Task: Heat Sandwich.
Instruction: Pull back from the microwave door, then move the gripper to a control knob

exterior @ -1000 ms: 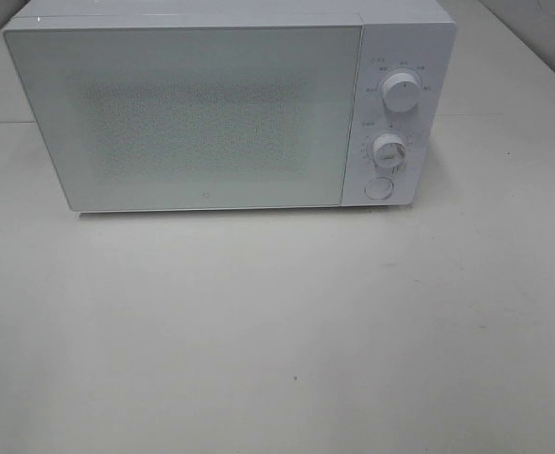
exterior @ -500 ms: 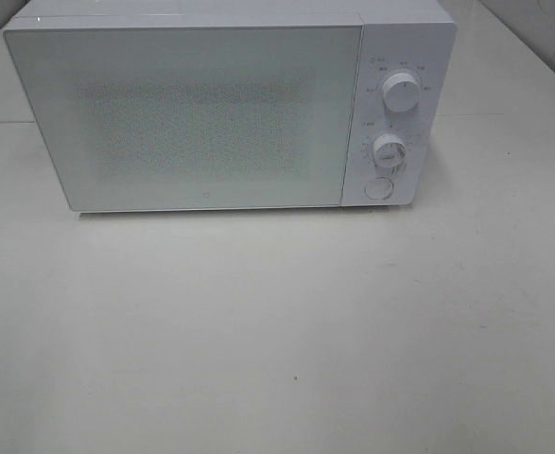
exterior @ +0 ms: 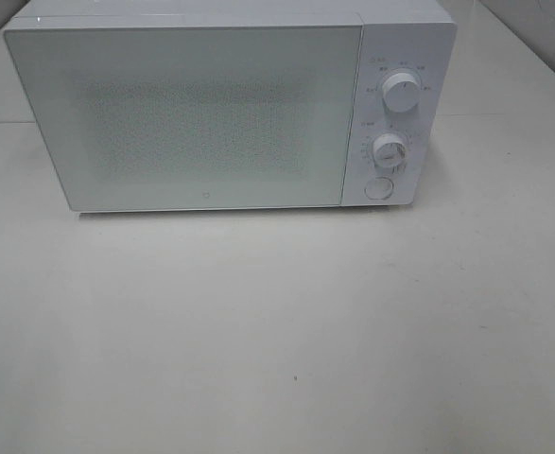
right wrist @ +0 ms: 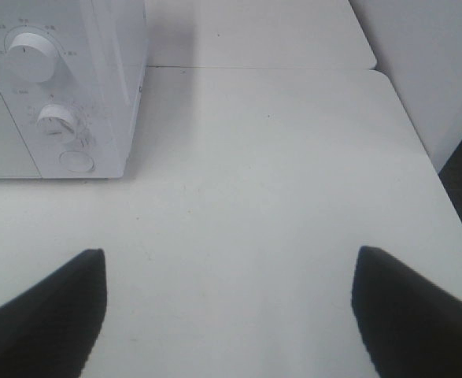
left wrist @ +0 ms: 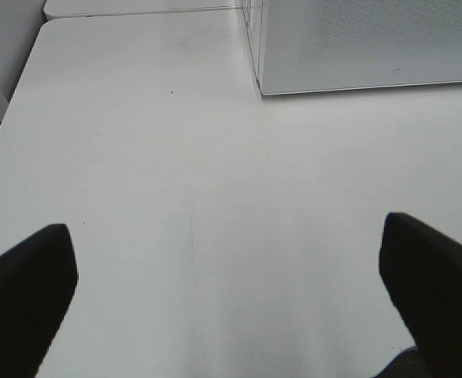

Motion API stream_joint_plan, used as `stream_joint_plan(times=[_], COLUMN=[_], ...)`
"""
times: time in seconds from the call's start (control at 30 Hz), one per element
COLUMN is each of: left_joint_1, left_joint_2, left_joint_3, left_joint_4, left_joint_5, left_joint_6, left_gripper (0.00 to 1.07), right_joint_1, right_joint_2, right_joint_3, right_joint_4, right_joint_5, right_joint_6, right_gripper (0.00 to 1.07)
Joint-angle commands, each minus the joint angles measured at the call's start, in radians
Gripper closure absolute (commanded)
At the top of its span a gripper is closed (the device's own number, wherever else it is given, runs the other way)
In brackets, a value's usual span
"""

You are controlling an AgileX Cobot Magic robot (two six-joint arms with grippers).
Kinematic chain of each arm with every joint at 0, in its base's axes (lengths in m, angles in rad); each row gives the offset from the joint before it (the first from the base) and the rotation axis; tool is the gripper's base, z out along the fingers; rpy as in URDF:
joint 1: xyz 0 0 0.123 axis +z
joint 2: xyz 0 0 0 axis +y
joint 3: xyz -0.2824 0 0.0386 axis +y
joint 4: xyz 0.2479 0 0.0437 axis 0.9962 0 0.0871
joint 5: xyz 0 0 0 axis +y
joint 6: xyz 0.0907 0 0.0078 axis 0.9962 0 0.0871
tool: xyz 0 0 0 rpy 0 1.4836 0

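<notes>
Nothing had visibly moved against the earlier high views; microwave, door and dials sat as before, and neither arm had entered that view.

Item 1. Microwave, white, at the back of the table, front turned toward the arms. Door shut flush; its dotted panel hid the inside. The controls stood on the right side of its front: upper knob, lower knob and round button. That side was probably the right arm's to work.

Item 2. Sandwich: not seen in any view. It was not on the visible table; whether it lay behind the shut door could not be told. So the stage of the task was also uncertain.

Item 3. Left gripper, held low over bare table, well short of the microwave's left front corner. Its dark fingers were spread wide, with nothing between them and nothing touched.

Item 4. Right gripper, likewise low over bare table, near the control side but clear of it. Its jaws were spread wide, empty and touching nothing. Both arms appeared parked back, leaving the front of the microwave free.
</notes>
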Motion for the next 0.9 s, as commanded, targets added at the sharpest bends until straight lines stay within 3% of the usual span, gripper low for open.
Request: stream_joint_plan(times=[0.03, 0.7, 0.9], left_joint_1=[0.002, 0.002, 0.002], left_joint_2=[-0.029, -0.029, -0.029], left_joint_3=[0.005, 0.005, 0.005], left_joint_4=[-0.001, -0.001, -0.001], left_joint_5=[-0.013, -0.013, -0.013], left_joint_6=[0.000, 0.000, 0.000], left_gripper=[0.07, 0.07, 0.07], right_joint_1=[-0.003, -0.003, -0.001], right_joint_2=[0.093, 0.495, 0.588], right_joint_3=[-0.004, 0.004, 0.081], right_joint_4=[-0.006, -0.003, 0.011], right_joint_5=[-0.123, -0.545, -0.808], right_joint_6=[0.002, 0.007, 0.007], right_gripper=[0.27, 0.31, 0.31])
